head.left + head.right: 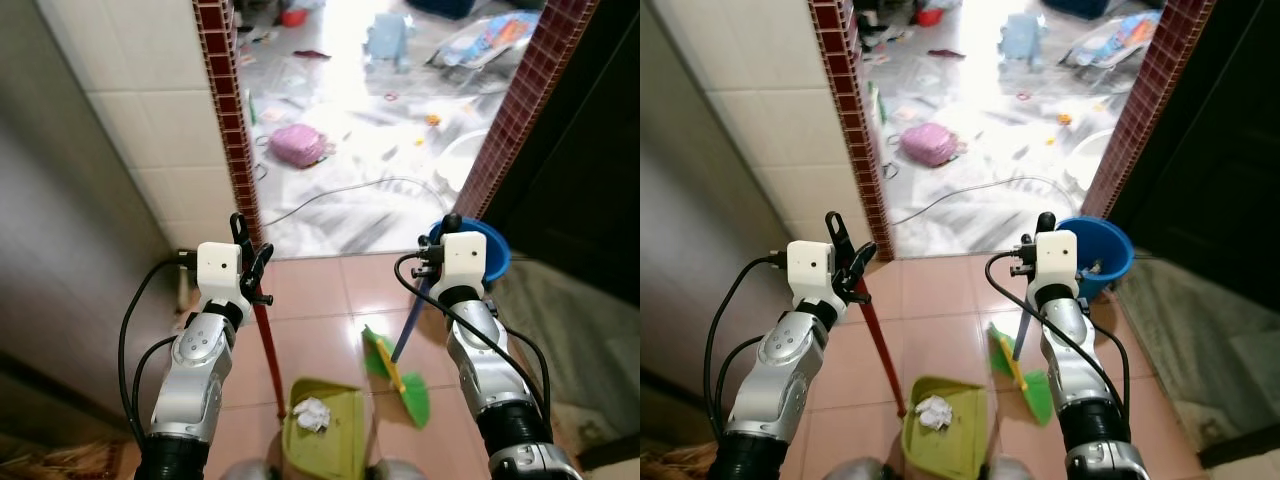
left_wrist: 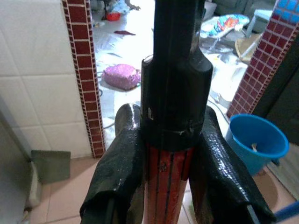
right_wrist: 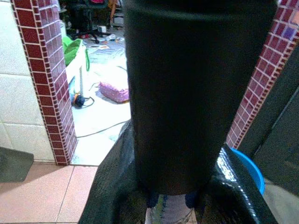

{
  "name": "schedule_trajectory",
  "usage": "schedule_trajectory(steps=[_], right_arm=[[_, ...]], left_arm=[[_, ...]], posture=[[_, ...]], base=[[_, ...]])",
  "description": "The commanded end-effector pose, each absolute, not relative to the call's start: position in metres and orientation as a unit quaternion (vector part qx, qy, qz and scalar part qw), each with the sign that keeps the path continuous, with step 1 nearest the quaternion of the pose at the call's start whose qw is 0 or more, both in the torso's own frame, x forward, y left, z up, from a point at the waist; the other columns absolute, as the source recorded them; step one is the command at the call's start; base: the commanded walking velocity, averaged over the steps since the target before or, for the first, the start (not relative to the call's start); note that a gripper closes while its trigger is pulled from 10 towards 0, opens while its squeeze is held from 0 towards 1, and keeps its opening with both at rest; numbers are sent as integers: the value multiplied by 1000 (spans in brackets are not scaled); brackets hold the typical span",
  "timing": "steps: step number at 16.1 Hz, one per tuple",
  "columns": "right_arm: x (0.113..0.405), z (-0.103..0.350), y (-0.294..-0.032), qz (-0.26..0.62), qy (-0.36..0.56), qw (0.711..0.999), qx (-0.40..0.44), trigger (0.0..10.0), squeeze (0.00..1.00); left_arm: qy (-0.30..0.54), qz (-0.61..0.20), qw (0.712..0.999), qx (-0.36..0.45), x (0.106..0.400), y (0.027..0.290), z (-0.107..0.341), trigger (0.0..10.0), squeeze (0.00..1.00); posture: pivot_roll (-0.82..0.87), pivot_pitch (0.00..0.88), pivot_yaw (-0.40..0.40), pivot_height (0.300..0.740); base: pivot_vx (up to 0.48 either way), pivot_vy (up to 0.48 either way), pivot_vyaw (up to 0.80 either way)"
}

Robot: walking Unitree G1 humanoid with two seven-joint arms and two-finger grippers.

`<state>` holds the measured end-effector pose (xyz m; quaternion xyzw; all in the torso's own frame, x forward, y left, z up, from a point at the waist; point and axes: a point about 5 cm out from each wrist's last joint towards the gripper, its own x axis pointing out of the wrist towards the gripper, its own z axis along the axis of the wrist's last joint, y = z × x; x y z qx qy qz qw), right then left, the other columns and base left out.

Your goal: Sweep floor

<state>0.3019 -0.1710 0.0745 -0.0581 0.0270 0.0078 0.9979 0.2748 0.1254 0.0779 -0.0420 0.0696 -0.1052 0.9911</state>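
Gripping red dustpan handle (image 1: 266, 345) in left gripper (image 1: 250, 262), fingers (image 2: 122, 154) pinched around it; right gripper (image 1: 440, 243) fingers (image 3: 236, 186) clamped on blue broom handle (image 1: 408, 325). Green dustpan (image 1: 322, 425) holds crumpled paper (image 1: 312, 413). Broom head (image 1: 398, 375) just right of dustpan, handle slanting up toward right gripper.

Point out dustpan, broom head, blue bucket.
dustpan (image 1: 335, 425), left eye view, bare pan floor.
broom head (image 1: 408, 385), left eye view, green bristles.
blue bucket (image 1: 1112, 255), right eye view, outer wall.
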Motion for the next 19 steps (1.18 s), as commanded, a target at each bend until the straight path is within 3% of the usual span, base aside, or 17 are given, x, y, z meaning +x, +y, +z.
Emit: schedule_trajectory(steps=[1,8,14,19], right_arm=[[298,74,-174,-10,28,999,-35,10000,0],[302,74,-176,4,30,997,-68,10000,0],[307,74,-199,-46,52,987,-145,10000,0],[306,67,-202,-56,67,984,-155,10000,0]], left_arm=[[59,-124,989,-48,273,123,82,10000,0],[48,-113,990,-76,285,126,87,10000,0],[29,-76,993,-80,287,142,91,10000,0],[0,-71,993,-96,300,141,109,10000,0]], posture=[[-20,0,65,740],[-41,0,44,740],[-44,0,28,740],[-47,0,18,740]], base=[[0,0,-594],[0,0,-631],[0,0,-484],[271,0,-509]])
